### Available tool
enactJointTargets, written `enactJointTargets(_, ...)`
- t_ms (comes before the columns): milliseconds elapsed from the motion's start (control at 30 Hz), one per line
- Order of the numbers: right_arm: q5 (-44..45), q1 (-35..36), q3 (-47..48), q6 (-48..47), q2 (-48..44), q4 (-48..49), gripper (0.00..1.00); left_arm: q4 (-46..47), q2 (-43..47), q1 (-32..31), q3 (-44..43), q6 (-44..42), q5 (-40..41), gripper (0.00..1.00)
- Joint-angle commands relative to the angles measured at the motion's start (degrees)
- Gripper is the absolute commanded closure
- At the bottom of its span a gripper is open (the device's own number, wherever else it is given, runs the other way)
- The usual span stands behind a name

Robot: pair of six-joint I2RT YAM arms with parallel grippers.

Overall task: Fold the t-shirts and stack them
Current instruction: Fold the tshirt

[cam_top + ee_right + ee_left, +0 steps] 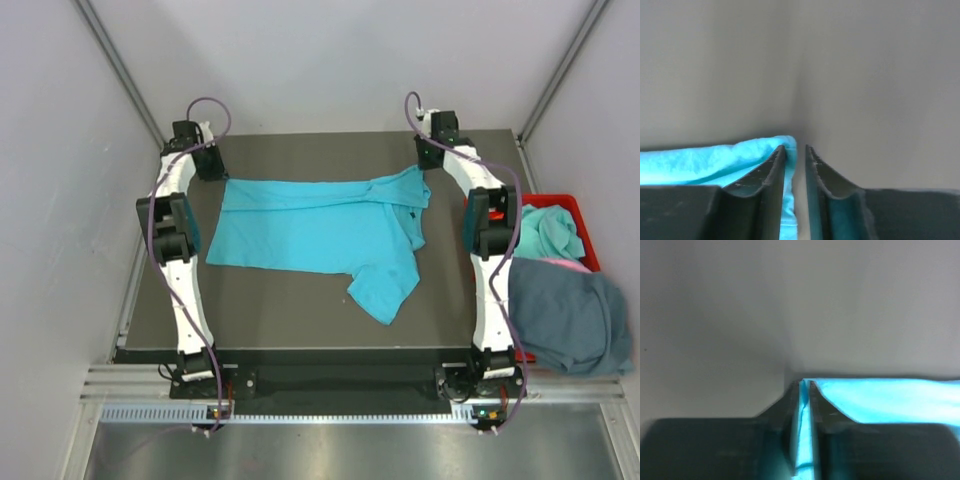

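A bright turquoise t-shirt (310, 225) lies spread across the dark table (270, 310), partly folded, with one sleeve pointing toward the near edge. My left gripper (215, 172) is at the shirt's far left corner. In the left wrist view it (805, 384) is slightly open, with the turquoise cloth (890, 400) between its fingers. My right gripper (428, 165) is at the far right corner. In the right wrist view it (795, 147) has its jaws slightly apart; the cloth (700, 162) lies against the left finger, with a gap to the right finger.
A red bin (570, 203) stands off the table's right edge. It holds a slate blue-grey shirt (570, 315) draped over its near end, a pale teal one (545, 230) and a pinkish one (565, 265). Grey walls close in on three sides.
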State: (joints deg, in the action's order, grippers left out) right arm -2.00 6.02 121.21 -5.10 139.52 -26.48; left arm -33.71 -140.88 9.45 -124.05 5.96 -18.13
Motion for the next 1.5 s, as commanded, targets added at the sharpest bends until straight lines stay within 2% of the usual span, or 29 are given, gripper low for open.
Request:
enactJointTargets(0, 0.8, 0.6, 0.1, 0.2, -4.1, 1.3, 0.75, 1.6, 5.6, 0.4, 1.6, 0.0, -0.4, 0.78)
enactJointTargets(33, 0.7, 0.6, -1.9, 0.3, -6.1, 2.4, 0.67, 3.5, 8.1, 0.3, 7.1, 0.1, -0.4, 0.67)
enactJointTargets(167, -0.2, 1.2, -12.6, 0.4, -16.3, 8.4, 0.59, 13.1, 25.3, 0.4, 24.0, 1.7, -0.6, 0.49)
enactJointTargets(233, -3.6, 1.8, -16.2, 0.9, -20.1, 9.2, 0.58, 16.1, 30.1, 0.2, 32.0, 2.7, -2.4, 0.47)
enactJointTargets(367, -12.2, 4.0, -19.0, 3.0, -21.1, 8.1, 0.59, 16.2, 37.8, -0.1, 41.2, 3.0, -4.5, 0.47)
enactJointTargets(533, -15.6, 7.2, -17.0, 1.8, -15.9, 5.9, 0.59, 15.3, 38.3, -0.2, 49.2, 1.8, -3.9, 0.48)
enactJointTargets(600, -16.3, 8.0, -13.7, 2.3, -12.1, 3.9, 0.60, 12.8, 37.2, -0.2, 50.0, 1.9, -5.1, 0.50)
enactJointTargets(800, -16.0, 9.2, -7.8, 2.6, -6.5, 2.0, 0.60, 13.5, 38.1, -0.1, 54.7, 1.6, -4.3, 0.51)
enactJointTargets(1067, -14.9, 9.3, -6.9, 2.5, -4.3, 1.7, 0.60, 12.4, 35.6, 0.0, 54.0, 1.8, -4.8, 0.52)
enactJointTargets(1333, -13.6, 9.5, -11.8, 2.4, -8.5, 3.3, 0.87, 13.3, 35.1, -0.1, 55.0, 1.8, -4.3, 0.54)
enactJointTargets(1467, -13.0, 9.9, -14.9, 2.2, -12.7, 3.9, 0.90, 13.5, 35.1, 0.0, 54.9, 2.0, -4.5, 0.54)
